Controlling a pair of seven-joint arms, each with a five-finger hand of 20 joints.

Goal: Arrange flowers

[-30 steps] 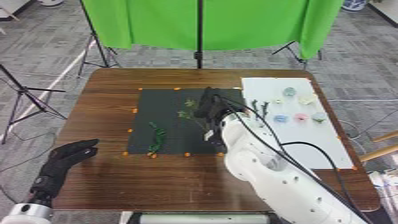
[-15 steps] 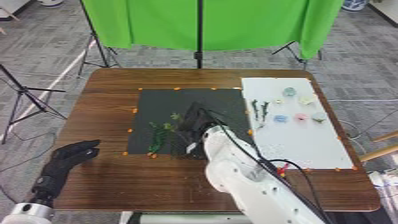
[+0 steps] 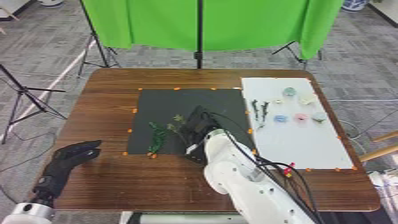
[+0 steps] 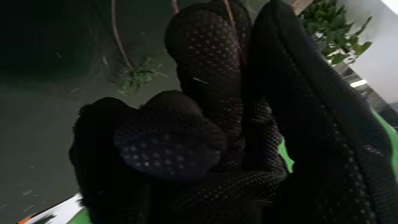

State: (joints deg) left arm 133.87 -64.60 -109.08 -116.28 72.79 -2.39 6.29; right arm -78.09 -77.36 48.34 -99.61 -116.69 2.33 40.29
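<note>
My left hand [image 3: 75,152] rests over the table's left side with its fingers relaxed. Over the lower middle of the dark mat [image 3: 164,100] is my right hand [image 3: 197,135], curled round a thin leafy sprig [image 3: 178,126] whose leaves stick out on its left. A dark green sprig [image 3: 157,138] lies left of it on the mat. In the right wrist view the right hand [image 4: 204,145] has bent fingers, with a thin reddish stem [image 4: 233,22] running along them. Small green leaves [image 4: 139,76] lie beyond on the mat.
On the white sheet [image 3: 298,145] at the right are two dark stems [image 3: 264,111], a blue flower [image 3: 281,118], a pink flower [image 3: 301,117], a blue-green flower [image 3: 289,92] and several pale ones. A green screen [image 3: 258,25] stands behind the table.
My right hand has come nearer across the mat and slightly left, and the leafy sprig has moved with it beside the dark green sprig. The left hand has stayed in place.
</note>
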